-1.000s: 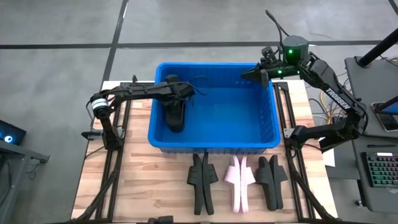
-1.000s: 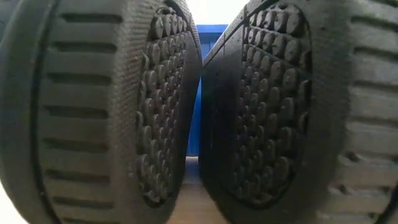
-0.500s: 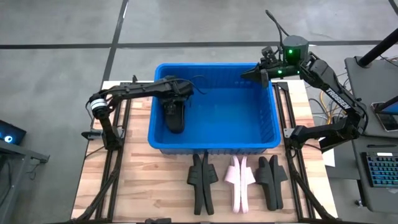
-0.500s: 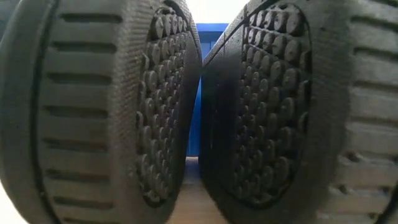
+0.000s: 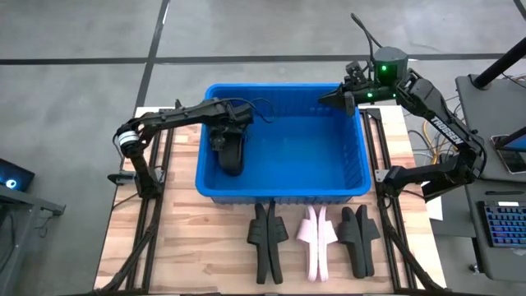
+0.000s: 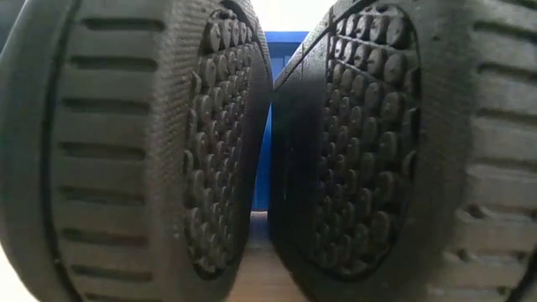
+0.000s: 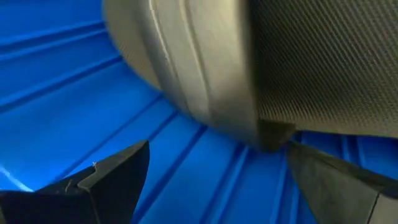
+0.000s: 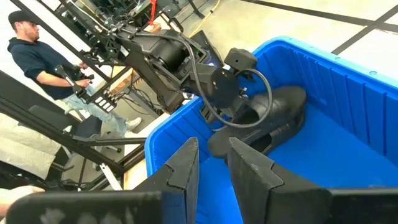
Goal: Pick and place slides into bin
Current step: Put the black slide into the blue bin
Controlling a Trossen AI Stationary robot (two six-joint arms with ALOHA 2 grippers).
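Observation:
The blue bin [image 5: 279, 191] stands at the table's far middle. One black slide [image 5: 231, 154] lies in its left part, close to the left wall; it also shows in the right wrist view [image 8: 277, 115]. My left gripper [image 5: 224, 131] hangs just above this slide, fingers open [image 7: 214, 174], with the slide [image 7: 205, 62] right beyond the fingertips. My right gripper [image 5: 329, 100] waits over the bin's far right corner, fingers nearly together [image 8: 212, 165] and empty. Black slides [image 5: 265, 238], pale pink slides [image 5: 316, 238] and more black slides [image 5: 359, 238] stand on the table before the bin. My left gripper is open around the black slide's edge [image 7: 273, 140]. One fingertip [image 7: 311, 165] stands right at that edge, and I cannot tell whether it touches. The slide rests on the bin's floor.
In the low view, two black soles [image 6: 210, 151] [image 6: 369, 151] stand close to the camera and hide almost all else; a strip of the bin [image 6: 267, 126] shows between them. Bare wood lies left and right of the slides. A person [image 8: 37, 50] stands beyond the table.
My left gripper has drawn back a little toward the table's left edge, above the black slide. The slide has stayed in the bin's left part.

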